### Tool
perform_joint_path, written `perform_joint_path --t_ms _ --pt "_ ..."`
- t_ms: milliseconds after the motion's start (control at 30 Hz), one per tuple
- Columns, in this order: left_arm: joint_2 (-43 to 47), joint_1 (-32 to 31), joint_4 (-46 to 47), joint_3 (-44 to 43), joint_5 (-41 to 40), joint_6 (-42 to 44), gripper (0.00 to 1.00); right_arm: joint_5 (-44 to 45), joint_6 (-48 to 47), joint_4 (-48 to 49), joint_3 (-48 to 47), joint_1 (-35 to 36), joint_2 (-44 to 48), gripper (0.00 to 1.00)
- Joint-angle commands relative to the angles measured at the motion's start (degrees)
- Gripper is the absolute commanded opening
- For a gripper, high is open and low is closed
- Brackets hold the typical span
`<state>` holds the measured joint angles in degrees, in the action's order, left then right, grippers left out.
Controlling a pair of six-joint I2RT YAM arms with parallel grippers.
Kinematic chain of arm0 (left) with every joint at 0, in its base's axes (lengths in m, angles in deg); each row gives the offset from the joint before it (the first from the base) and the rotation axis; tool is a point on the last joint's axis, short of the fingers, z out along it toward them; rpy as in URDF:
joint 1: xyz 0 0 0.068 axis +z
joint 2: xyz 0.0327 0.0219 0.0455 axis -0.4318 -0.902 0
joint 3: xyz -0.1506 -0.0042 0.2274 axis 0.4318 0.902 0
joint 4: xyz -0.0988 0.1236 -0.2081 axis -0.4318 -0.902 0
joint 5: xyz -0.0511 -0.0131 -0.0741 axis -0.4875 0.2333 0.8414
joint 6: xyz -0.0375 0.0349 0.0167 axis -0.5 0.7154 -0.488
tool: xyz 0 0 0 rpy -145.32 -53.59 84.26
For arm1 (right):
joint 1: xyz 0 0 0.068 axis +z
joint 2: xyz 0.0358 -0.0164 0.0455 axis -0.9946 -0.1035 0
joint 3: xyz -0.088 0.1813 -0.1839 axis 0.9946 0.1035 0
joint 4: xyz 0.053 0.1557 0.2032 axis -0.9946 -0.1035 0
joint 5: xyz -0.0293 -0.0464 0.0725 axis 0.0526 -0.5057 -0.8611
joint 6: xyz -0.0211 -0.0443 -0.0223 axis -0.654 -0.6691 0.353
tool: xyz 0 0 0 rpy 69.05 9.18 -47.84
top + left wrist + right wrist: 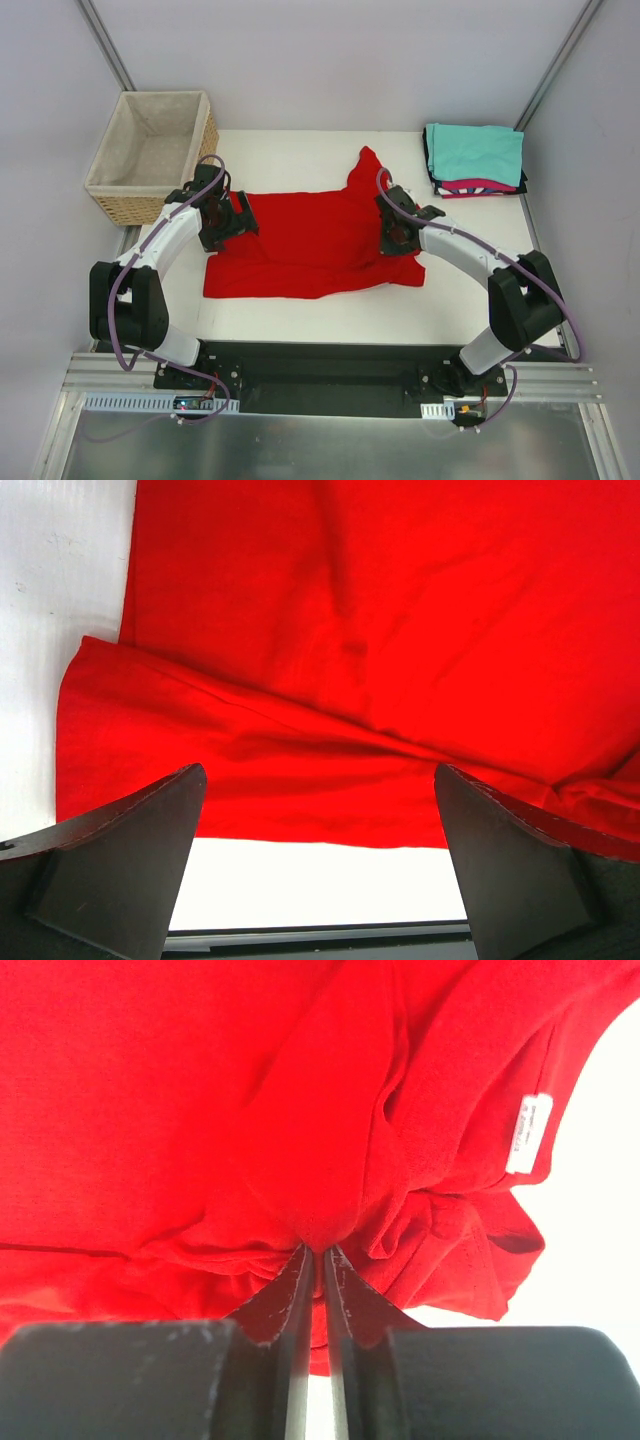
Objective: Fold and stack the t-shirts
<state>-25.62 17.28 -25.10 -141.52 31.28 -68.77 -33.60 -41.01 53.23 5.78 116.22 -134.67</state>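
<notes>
Red t-shirt (pixel 318 1222) between right jaws (tightly)

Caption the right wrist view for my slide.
Right end effector shut on a pinched fold of the red t-shirt, its white tag showing to the side.

The white table (pixel 300 155) carries a red t-shirt (pixel 310 240) across its middle, lying mostly flat, with one layer folded over along its front edge, its right part bunched into creases and a point of cloth reaching toward the far edge. At the far right corner sits a stack of folded t-shirts (pixel 475 165), well apart from the red one: a teal one (pixel 475 148) on top, a magenta-pink one (pixel 480 186) under it and a black one (pixel 431 172) lowest, against the tabletop. A woven basket (pixel 130 208) with beige lining stands at the far left corner, though whether on the table or just beside it cannot be told.
</notes>
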Motion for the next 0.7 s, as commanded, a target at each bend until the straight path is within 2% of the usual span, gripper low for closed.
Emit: perform_joint_path --t_ms 0,267,400,467,500,567,667 --pt "1.3 -0.3 -1.0 0.4 0.8 0.8 0.99 2.0 -0.7 -2.0 2.9 0.3 1.0 0.11" --pt "1.4 -0.3 -0.9 0.5 1.1 0.7 0.99 4.6 2.1 -4.2 10.1 0.4 1.8 0.11" --pt "1.3 -0.4 -0.9 0.5 1.1 0.6 0.99 5.8 2.9 -5.2 10.1 0.3 1.9 0.14" --pt "1.4 -0.4 -0.9 0.6 1.1 0.6 0.99 6.9 3.3 -6.0 9.7 0.3 2.3 0.30" --pt "1.5 -0.4 -0.9 0.5 1.1 0.7 0.99 7.3 3.4 -6.1 9.6 0.4 3.1 0.44" --pt "1.5 -0.5 -1.0 0.6 1.0 0.6 0.99 8.8 3.5 -6.7 9.2 0.4 4.5 0.52" --pt "1.3 -0.6 -0.9 0.5 1.0 0.6 0.99 10.6 2.8 -8.4 7.3 0.4 6.5 0.55"
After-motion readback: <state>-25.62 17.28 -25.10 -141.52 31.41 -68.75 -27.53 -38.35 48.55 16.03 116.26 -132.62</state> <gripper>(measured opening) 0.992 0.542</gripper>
